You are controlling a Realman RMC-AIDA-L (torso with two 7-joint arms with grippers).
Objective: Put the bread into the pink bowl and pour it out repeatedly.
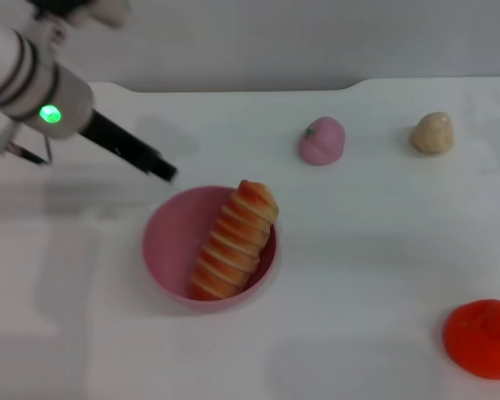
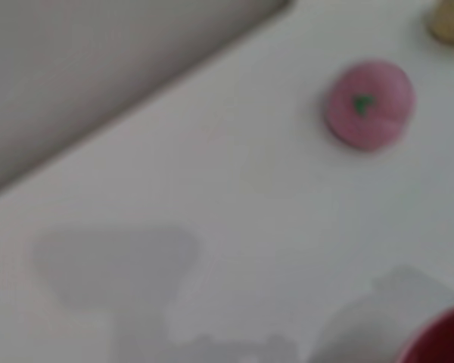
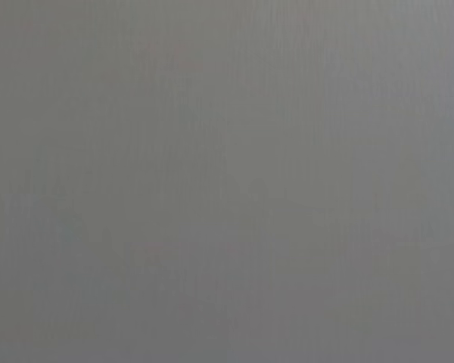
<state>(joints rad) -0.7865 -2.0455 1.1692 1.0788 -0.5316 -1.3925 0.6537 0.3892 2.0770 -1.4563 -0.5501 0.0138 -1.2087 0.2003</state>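
Item: ridged orange-and-cream striped toy bread, lying inside the round pink plastic bowl, far end propped on the rim. My left gripper hovers just beyond the bowl's far-left rim, grasping nothing; whether its fingers are parted, I cannot tell. Right gripper unseen. Step, as I judge: loading done; next calls for gripping the rim and tipping

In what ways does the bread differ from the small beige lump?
The bread is long, ridged and striped orange and cream; the beige lump is small, rounded and plain. The bread leans inside the pink bowl, one end over the rim; the lump sits on the table, far right. The left gripper holds neither.
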